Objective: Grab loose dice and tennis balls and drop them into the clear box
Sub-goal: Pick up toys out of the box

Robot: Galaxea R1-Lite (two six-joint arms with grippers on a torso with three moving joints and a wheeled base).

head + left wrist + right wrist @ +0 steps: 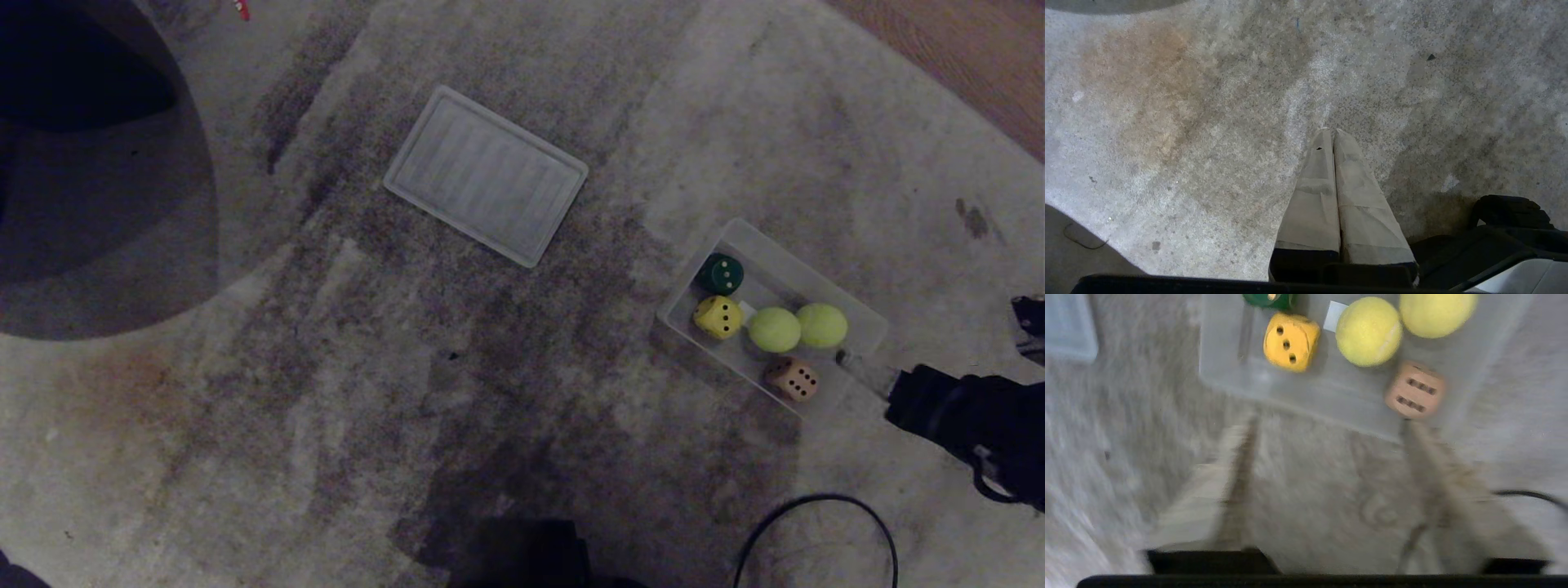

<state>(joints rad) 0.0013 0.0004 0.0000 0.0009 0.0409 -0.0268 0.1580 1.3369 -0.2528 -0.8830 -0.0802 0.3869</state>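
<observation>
The clear box (784,282) sits on the carpet at the right. Inside it lie a dark green die (720,273), a yellow die (718,317), two tennis balls (774,329) (821,325) and a tan die (792,379) near the close end. My right gripper (865,371) hovers just outside that end of the box, open, with nothing between its fingers. In the right wrist view the tan die (1414,390) lies just beyond one fingertip (1408,428), with the yellow die (1290,342) and a ball (1368,331) further in. My left gripper (1333,130) is shut and empty over bare carpet.
A flat ribbed clear panel (486,175) lies on the carpet to the left of the box and farther away. A black cable (816,496) loops on the carpet near the right arm. Wooden floor (963,49) shows at the far right. A dark curved shape (82,163) fills the far left.
</observation>
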